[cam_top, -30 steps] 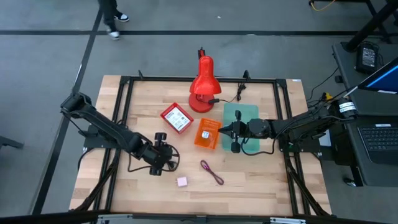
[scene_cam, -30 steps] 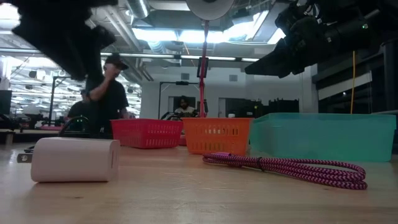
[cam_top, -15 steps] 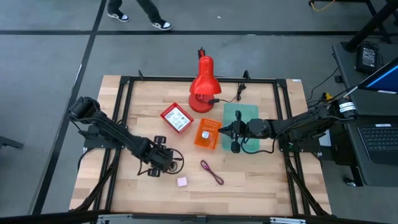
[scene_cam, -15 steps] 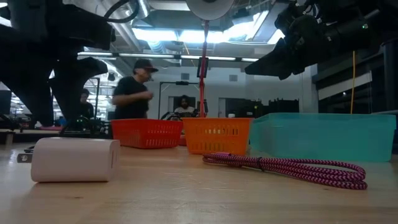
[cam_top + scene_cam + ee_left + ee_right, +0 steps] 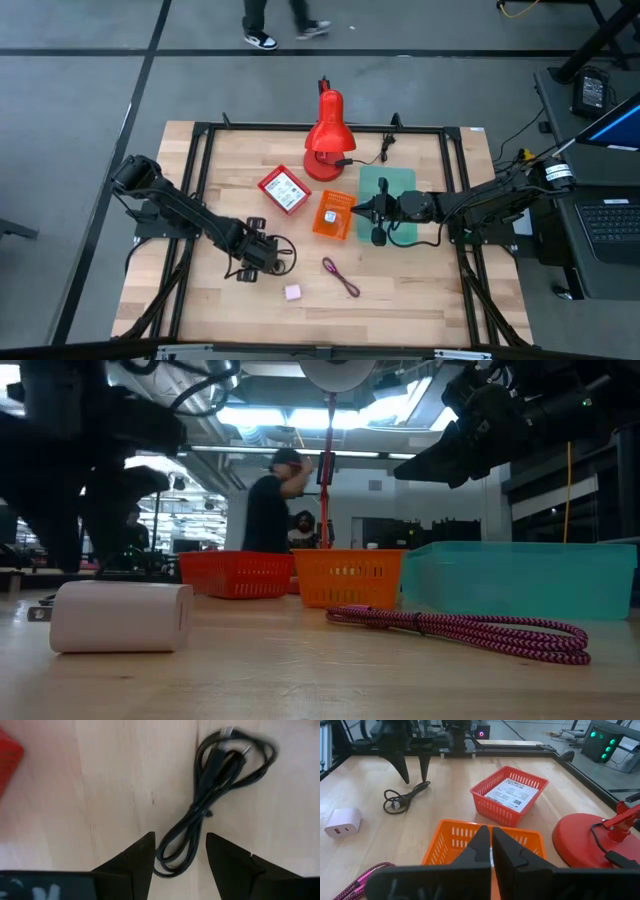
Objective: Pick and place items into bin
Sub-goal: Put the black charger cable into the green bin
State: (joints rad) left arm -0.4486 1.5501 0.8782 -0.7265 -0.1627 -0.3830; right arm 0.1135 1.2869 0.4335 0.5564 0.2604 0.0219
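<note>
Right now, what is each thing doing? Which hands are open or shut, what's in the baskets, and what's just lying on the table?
Left hand: open, straddling one end of the black cable.
Right hand: shut, empty, above the orange basket.
Black cable: coiled, lying on the table.
Red basket: holds a white printed card.
Orange basket: holds a small white item.
Teal bin: contents not visible.
Pink charger: lying loose.
Maroon cord: looped, lying loose.
Red lamp: standing upright.

Bare wood across the table's lower part in the high view. Centre crowded: red lamp (image 5: 326,140), red basket (image 5: 284,189), orange basket (image 5: 333,214), teal bin (image 5: 388,201). Black cable (image 5: 276,256), pink cube (image 5: 292,292) and maroon cord (image 5: 341,276) scattered lower centre.
</note>
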